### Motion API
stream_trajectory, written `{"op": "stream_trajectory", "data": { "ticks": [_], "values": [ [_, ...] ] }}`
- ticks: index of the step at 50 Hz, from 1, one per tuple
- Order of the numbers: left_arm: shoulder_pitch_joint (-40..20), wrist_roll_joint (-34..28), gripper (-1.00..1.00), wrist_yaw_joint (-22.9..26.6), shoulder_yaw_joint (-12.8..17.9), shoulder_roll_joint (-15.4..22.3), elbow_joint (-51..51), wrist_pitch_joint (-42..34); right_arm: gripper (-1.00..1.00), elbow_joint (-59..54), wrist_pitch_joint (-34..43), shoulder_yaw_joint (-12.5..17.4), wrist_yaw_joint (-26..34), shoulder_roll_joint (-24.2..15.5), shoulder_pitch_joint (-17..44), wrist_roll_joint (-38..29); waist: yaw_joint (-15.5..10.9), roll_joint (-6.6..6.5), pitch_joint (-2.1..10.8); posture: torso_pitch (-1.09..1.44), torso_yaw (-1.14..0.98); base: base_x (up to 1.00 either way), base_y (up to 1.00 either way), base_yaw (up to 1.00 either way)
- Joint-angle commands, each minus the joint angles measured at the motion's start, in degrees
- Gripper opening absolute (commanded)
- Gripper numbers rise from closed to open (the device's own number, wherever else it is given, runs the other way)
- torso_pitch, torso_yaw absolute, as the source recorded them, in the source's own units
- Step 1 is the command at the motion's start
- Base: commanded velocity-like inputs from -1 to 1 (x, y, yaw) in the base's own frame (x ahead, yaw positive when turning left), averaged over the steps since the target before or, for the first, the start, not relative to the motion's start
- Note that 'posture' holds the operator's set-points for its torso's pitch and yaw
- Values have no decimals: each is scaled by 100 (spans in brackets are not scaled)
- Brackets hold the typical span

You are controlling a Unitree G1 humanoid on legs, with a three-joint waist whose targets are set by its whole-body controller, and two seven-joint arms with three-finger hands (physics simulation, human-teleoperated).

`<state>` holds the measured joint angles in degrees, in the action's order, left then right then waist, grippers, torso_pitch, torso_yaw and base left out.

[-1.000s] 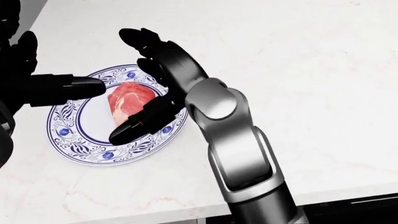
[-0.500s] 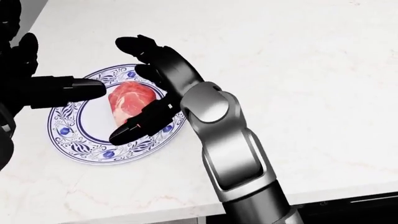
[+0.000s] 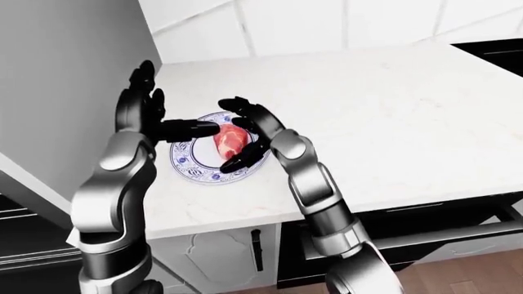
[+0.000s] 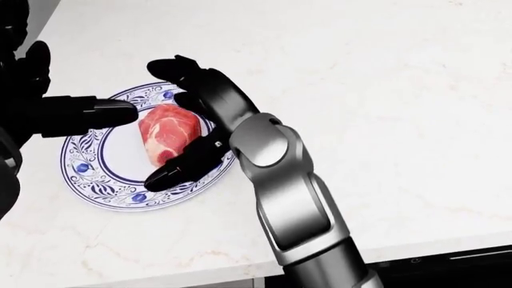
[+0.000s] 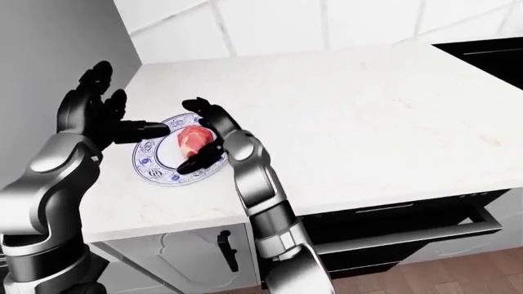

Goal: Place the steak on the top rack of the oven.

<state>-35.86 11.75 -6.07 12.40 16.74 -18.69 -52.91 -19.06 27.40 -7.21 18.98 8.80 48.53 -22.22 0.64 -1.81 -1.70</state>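
A raw red steak (image 4: 166, 134) lies on a white plate with a blue pattern (image 4: 94, 182) on the marble counter, at the left of the head view. My right hand (image 4: 177, 117) is open, its black fingers (image 4: 177, 169) curved about the steak's right side, touching or nearly touching it. My left hand (image 4: 56, 111) is open at the steak's left, one finger (image 4: 108, 112) pointing at the steak just above the plate. The oven's top edge and handle (image 3: 458, 229) show below the counter in the left-eye view; its rack is hidden.
The white marble counter (image 4: 384, 120) spreads right of the plate. A grey tall panel (image 3: 57, 92) stands at the left. A black cooktop corner (image 3: 498, 52) sits at the top right. A white cabinet door with a black handle (image 3: 255, 248) is below the counter.
My right hand has shifted slightly left and its fingers have closed in a little more around the steak's right side. The left hand and plate have not moved.
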Motion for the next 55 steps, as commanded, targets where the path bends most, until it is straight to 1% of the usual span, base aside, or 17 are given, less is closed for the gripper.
{"op": "stream_trajectory", "data": {
  "ticks": [1,11,12,20,35,45,48,49,55],
  "values": [
    [-158,-17,100,-7,38,55,-171,192,61,222,-221,28,-72,13,223,-26,1,-35,162,0,0,0,0,0],
    [-122,-18,100,-5,40,43,-206,183,62,24,-384,55,-318,49,327,-101,4,-37,168,0,0,0,0,0],
    [-116,-21,100,-9,36,33,-204,194,59,13,-394,47,-333,43,334,-119,4,-37,169,0,0,0,0,0],
    [-117,-21,100,0,56,52,-203,186,58,-303,-593,60,-516,94,415,-135,4,-39,171,0,0,0,0,0],
    [-113,-7,100,-19,44,40,-165,222,58,-457,-771,11,-589,123,379,-253,0,-42,169,0,0,0,0,0],
    [-79,3,100,-8,66,45,-194,217,51,-522,-873,-30,-616,180,307,-381,3,-44,173,0,0,0,0,0],
    [-47,3,100,-4,70,46,-203,228,47,-522,-908,-45,-625,199,252,-427,3,-44,171,0,0,0,0,0],
    [-37,4,100,-5,76,47,-214,225,42,-544,-924,-40,-632,199,257,-436,3,-44,172,0,0,0,0,0],
    [-15,-6,100,-9,57,22,-197,270,41,-557,-958,-38,-668,222,262,-483,2,-47,181,0,0,0,0,0]
  ]
}}
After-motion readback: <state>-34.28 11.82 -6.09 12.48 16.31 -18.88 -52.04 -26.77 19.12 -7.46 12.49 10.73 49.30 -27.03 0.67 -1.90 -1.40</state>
